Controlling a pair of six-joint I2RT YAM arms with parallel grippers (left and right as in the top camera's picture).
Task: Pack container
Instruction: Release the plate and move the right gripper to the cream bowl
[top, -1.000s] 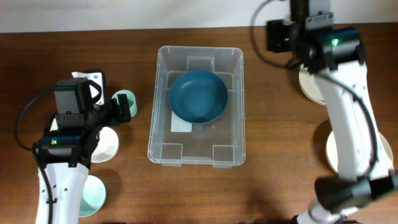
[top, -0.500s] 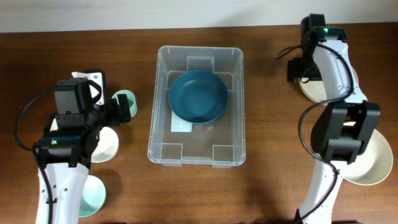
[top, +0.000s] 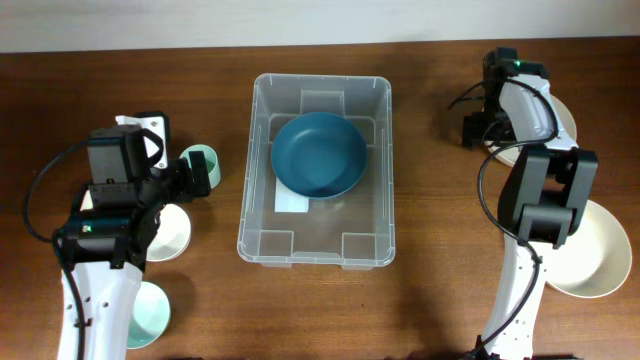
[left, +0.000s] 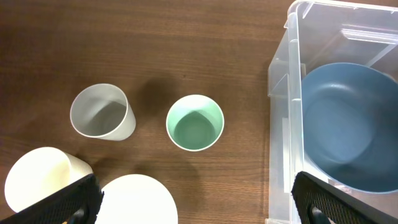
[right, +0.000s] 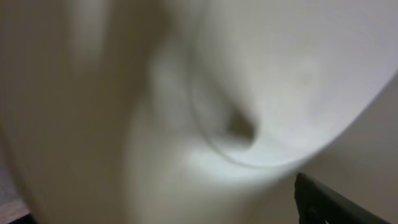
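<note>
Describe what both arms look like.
Left arm: white shells, black joints, a black camera block and a looping black cable. Right arm: the same white shells and black joints, black cables, and a green light near its far end.

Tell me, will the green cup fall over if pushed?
Probably, if pushed near the rim: the small mint-green plastic cup stands upright and narrows toward its base. It looks thin and empty, so likely light and quick to slide.

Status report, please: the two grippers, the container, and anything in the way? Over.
Left gripper open, near mint cup. Right gripper close over white bowl, jaws unclear. Container holds one blue bowl. Nothing blocks its opening.
</note>
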